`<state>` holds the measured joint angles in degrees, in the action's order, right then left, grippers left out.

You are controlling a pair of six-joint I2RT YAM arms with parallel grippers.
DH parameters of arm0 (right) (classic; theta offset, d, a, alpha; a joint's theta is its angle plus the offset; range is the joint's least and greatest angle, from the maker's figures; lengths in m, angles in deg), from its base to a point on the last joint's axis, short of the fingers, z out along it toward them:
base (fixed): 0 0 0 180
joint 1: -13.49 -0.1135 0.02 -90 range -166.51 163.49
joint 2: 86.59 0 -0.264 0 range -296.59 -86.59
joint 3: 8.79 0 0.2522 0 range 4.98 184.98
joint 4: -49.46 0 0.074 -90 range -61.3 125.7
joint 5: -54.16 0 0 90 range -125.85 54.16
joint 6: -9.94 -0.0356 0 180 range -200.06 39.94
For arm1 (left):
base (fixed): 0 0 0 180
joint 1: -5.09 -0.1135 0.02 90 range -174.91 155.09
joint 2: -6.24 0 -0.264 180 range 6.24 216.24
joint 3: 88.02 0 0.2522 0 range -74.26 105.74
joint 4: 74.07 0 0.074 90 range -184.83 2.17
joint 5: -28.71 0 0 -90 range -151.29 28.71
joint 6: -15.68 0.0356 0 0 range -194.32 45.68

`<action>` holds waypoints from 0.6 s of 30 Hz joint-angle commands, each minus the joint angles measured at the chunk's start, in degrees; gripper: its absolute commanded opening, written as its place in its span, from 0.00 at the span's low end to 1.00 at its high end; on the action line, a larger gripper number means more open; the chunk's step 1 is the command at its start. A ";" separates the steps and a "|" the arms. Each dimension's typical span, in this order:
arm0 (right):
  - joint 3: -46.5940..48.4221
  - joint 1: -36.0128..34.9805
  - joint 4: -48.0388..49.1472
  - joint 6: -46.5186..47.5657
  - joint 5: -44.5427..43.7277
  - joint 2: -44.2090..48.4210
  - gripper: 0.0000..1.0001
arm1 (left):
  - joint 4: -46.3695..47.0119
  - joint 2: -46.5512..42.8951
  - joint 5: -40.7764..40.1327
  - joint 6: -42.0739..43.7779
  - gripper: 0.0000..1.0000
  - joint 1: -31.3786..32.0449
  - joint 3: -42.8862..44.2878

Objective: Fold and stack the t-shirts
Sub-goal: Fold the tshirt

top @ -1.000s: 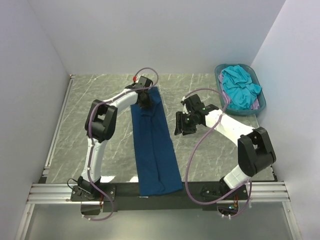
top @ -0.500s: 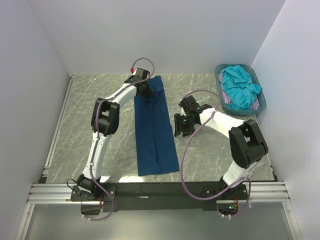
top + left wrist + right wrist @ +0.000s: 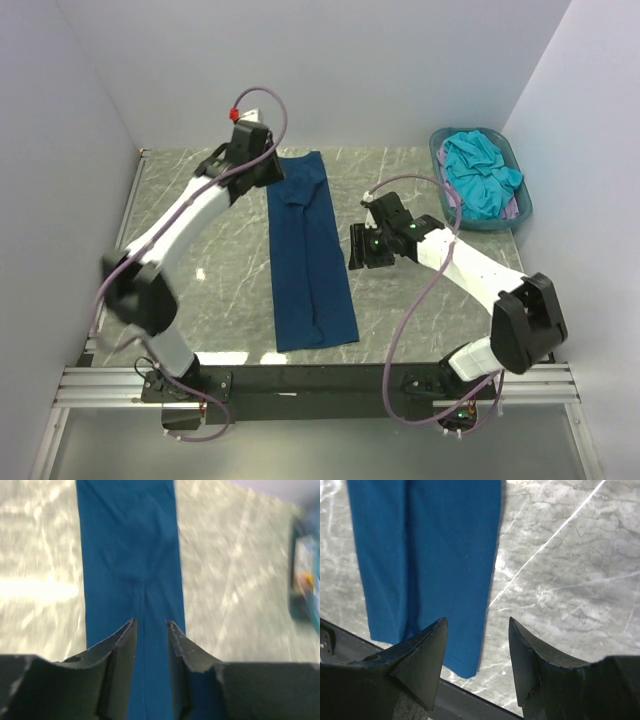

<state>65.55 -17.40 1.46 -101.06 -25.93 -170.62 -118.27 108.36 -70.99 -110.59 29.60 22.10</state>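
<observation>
1. Two grippers hang over the desk (image 3: pixel 230 290) in the top view, and the navy t-shirt (image 3: pixel 308 250) lies flat in the middle as one long thin strip. I think the next fold is end to end, so each gripper should pinch one corner of the same short end and carry it level to the other end. The strip's long way runs from the far side to the near side, with the near end leaning a bit right. I cannot tell which end is the neck. The left gripper (image 3: pixel 275 170) is by the far end and the right gripper (image 3: pixel 358 248) is beside the right edge. The turquoise t-shirt (image 3: pixel 480 175) sits in the basket (image 3: pixel 436 152).
2. Left wrist view: the left gripper (image 3: pixel 151 630) has its fingers a little apart, with nothing between them. The navy t-shirt (image 3: pixel 130 555) runs straight away below.
3. Right wrist view: the right gripper (image 3: pixel 477 622) is about half open and holds nothing. The navy t-shirt (image 3: pixel 430 555) has a short end below it, so it should slide left to reach the corner
</observation>
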 commanded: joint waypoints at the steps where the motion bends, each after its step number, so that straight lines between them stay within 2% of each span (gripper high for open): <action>1: -1.95 -0.48 -1.36 -0.10 -1.56 4.13 0.60 | -7.17 -10.34 2.30 1.64 0.37 1.15 -9.06; 3: -3.18 -0.66 -1.79 -0.10 -2.87 5.71 0.61 | -9.46 -17.29 4.86 1.29 0.43 1.06 -16.76; 6: -5.19 -0.40 -1.36 -0.54 -5.60 9.47 0.63 | -11.83 -26.61 3.98 0.59 0.56 1.06 -26.72; 7: -5.81 -0.22 -1.01 -0.97 -6.21 10.80 0.63 | -12.19 -29.06 3.81 0.33 0.63 1.06 -28.83; 9: -7.48 -0.13 0.13 -2.20 -7.53 14.83 0.63 | -12.45 -36.86 3.46 -1.42 0.69 1.06 -35.06; 13: -10.03 -0.04 1.63 -4.49 -9.12 22.23 0.65 | -12.54 -50.07 4.07 -4.41 0.99 1.06 -42.91; 14: -10.65 0.04 1.37 -5.97 -9.82 23.46 0.85 | -12.72 -54.79 4.24 -5.55 0.99 1.06 -45.01; 15: -11.87 0.13 1.02 -6.51 -11.91 25.30 0.89 | -13.07 -57.02 4.85 -5.83 0.99 1.06 -46.07; 18: -12.06 2.15 -0.82 -3.97 -8.52 24.98 0.94 | -12.90 -64.32 4.15 -7.76 0.99 1.06 -49.85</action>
<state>54.10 -16.83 0.87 -105.19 -34.02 -145.46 -132.08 49.04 -67.18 -115.49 30.67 -25.22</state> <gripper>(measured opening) 0.935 0.993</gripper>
